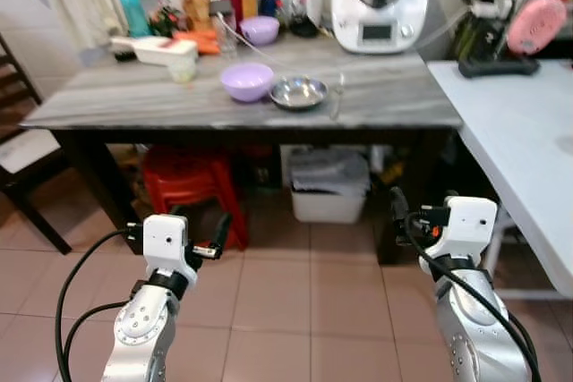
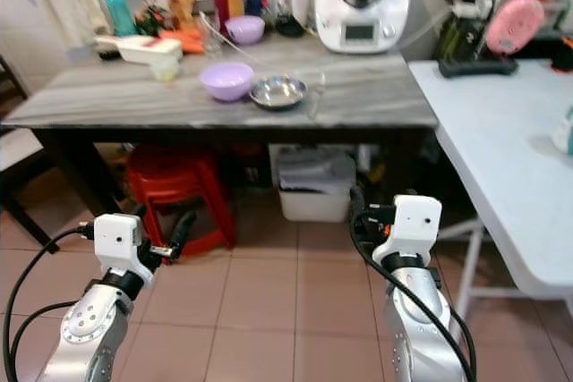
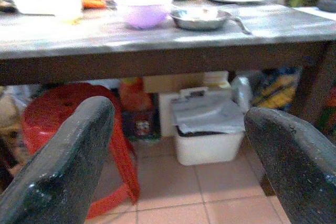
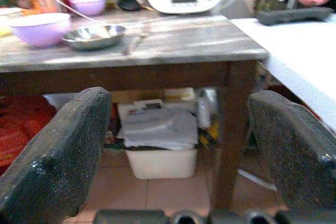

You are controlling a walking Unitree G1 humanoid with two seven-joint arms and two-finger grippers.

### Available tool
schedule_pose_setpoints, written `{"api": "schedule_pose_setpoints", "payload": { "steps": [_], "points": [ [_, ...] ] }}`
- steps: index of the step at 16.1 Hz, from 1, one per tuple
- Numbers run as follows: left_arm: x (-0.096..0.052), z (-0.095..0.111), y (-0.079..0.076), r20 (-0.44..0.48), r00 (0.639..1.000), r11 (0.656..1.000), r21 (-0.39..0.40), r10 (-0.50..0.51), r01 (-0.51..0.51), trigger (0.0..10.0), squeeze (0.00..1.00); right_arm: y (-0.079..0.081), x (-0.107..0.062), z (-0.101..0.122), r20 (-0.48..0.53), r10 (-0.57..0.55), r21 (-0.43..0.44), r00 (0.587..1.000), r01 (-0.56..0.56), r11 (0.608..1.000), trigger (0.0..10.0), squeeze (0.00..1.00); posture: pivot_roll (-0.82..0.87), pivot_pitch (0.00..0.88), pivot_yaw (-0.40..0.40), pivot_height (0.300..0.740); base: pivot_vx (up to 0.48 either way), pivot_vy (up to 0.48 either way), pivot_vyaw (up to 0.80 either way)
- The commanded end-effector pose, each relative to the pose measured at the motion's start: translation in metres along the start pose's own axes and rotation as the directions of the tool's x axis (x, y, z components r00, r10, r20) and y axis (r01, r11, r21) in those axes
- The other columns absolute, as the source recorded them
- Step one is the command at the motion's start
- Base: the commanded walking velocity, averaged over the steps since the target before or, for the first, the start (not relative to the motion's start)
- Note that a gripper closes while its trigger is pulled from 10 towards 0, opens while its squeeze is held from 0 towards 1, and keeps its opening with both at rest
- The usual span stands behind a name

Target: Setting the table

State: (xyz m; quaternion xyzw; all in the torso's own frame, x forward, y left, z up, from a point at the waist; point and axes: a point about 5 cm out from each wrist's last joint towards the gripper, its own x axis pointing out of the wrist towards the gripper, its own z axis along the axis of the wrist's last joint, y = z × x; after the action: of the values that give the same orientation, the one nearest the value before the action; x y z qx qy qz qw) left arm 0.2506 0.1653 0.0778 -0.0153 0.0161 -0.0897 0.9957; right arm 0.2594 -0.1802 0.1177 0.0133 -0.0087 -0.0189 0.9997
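Both the left gripper [image 3: 178, 156] and the right gripper [image 4: 178, 156] hover just above table height in front of the table's edge with fingers spread apart, empty, while the purple bowl [image 1: 247, 80] and steel bowl [image 1: 299, 92] sit touching on the grey table [image 1: 134, 100].

Two lilac bowls [image 1: 246, 80] [image 1: 260, 29], one steel bowl [image 1: 298, 92], one red stool [image 1: 189, 180], two tables [image 1: 134, 100] [image 1: 519, 131].

Home kitchen: cluttered worktable [image 1: 134, 100], food processor [image 1: 380, 2], bowls [image 1: 247, 80].
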Motion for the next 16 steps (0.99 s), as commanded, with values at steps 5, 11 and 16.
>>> {"api": "schedule_pose_setpoints", "payload": {
  "steps": [5, 11, 16],
  "points": [
    [0.003, 0.016, 0.002, 0.059, 0.998, 1.000, 0.009, -0.024, 0.024, 10.0, 0.00, -0.001, -0.003, 0.013, 0.063, -0.010, -0.026, 0.998, 0.012, 1.000, 10.0, 0.00, -0.06, 0.000, 0.051, 0.740, 0.000, -0.262, 0.00],
    [0.004, 0.035, 0.007, 0.131, 0.991, 1.000, 0.000, 0.030, -0.030, 10.0, 0.00, -0.001, -0.010, 0.021, 0.098, -0.019, -0.028, 0.995, 0.022, 0.999, 10.0, 0.00, -0.06, 0.000, 0.052, 0.740, 0.000, -0.286, 0.00],
    [0.004, 0.032, 0.006, 0.118, 0.993, 1.000, -0.010, 0.023, -0.022, 10.0, 0.00, 0.002, -0.008, 0.020, 0.090, -0.007, -0.023, 0.996, 0.009, 1.000, 10.0, 0.00, -0.06, 0.000, 0.051, 0.740, 0.000, -0.317, -0.46]
  ]
}}
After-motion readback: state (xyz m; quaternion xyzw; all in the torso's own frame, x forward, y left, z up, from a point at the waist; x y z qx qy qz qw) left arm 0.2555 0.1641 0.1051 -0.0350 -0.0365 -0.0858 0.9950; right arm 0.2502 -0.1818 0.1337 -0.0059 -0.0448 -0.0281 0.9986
